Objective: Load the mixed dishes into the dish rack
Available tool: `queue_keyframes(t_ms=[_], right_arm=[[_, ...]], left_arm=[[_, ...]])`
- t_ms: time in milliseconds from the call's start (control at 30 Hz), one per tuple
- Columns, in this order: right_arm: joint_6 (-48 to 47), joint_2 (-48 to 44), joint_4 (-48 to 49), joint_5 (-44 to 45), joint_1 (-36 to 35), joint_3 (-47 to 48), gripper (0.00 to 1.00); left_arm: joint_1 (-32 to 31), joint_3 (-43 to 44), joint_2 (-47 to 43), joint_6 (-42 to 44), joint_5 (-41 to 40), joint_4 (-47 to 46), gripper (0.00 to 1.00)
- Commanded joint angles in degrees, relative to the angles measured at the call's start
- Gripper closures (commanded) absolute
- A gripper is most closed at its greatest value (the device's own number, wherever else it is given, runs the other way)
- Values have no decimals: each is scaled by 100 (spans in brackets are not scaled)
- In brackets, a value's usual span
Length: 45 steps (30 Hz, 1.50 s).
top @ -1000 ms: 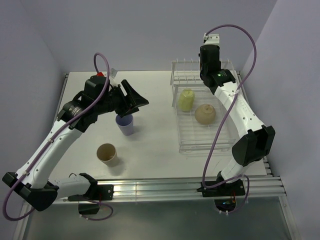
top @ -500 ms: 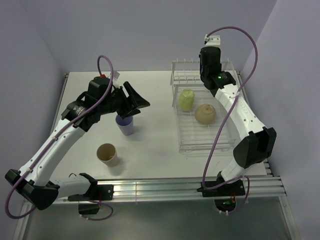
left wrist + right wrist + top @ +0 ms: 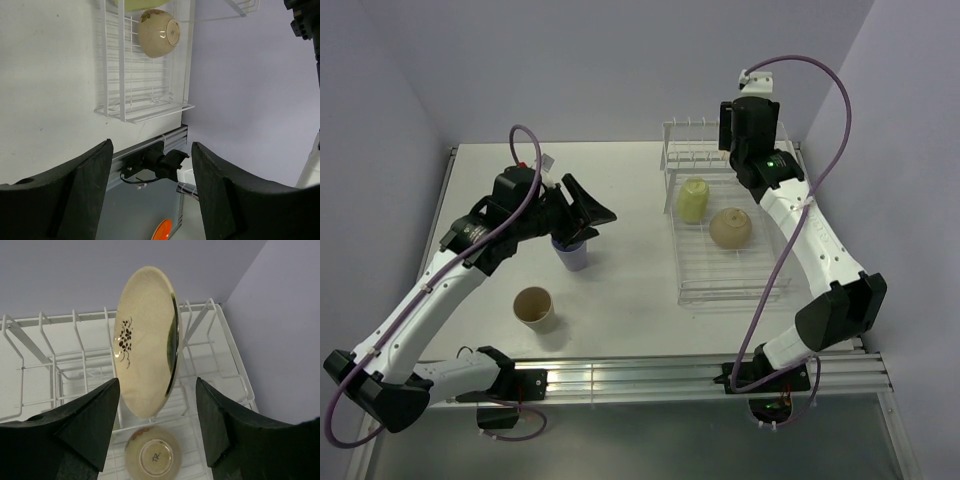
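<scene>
Right gripper (image 3: 157, 390): spread wide, holding nothing.
Plate (image 3: 145, 340): on edge between prongs, at the 12 o'clock end of the dish rack (image 3: 677, 262).
Risk: if I clip it while backing off, it topples onto the bowl (image 3: 152, 455) at 6 o'clock.
Left gripper (image 3: 150, 150): spread, empty.

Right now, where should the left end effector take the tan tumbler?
Likely the rim wall, coming straight down. The tan tumbler stands upright with its mouth open to the top, well apart from the lavender tumbler, so one finger can drop inside and one outside.
</scene>
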<state>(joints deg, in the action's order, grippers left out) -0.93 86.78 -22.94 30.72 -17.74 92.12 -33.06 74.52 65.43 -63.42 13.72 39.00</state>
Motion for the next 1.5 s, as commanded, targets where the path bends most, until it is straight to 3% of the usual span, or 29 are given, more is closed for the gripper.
queue_keyframes(t_ms=[0,200,367,667,833,1067,1467], right_arm=[[23,-434,290,153,33,-150,30],[84,-794,203,268,25,-273,28],[839,-1066,-490,242,-186,244,27],[1552,-988,-2352,101,-1679,1888,27],[1596,-1470,-2531,101,-2400,1477,27],[1420,-2155,-2795,-22,-2463,1082,27],[1719,-2886,-2909,-312,-2489,202,27]], left_arm=[[27,-139,-206,-153,-53,-332,30],[36,-184,-48,-320,-246,-245,29],[124,-70,523,-531,-623,141,28],[678,352,1183,-39,-1854,1135,29],[757,81,1069,-241,-2101,1400,30],[818,-368,761,-443,-2382,1434,39],[1293,-711,1261,84,-2233,1285,39]])
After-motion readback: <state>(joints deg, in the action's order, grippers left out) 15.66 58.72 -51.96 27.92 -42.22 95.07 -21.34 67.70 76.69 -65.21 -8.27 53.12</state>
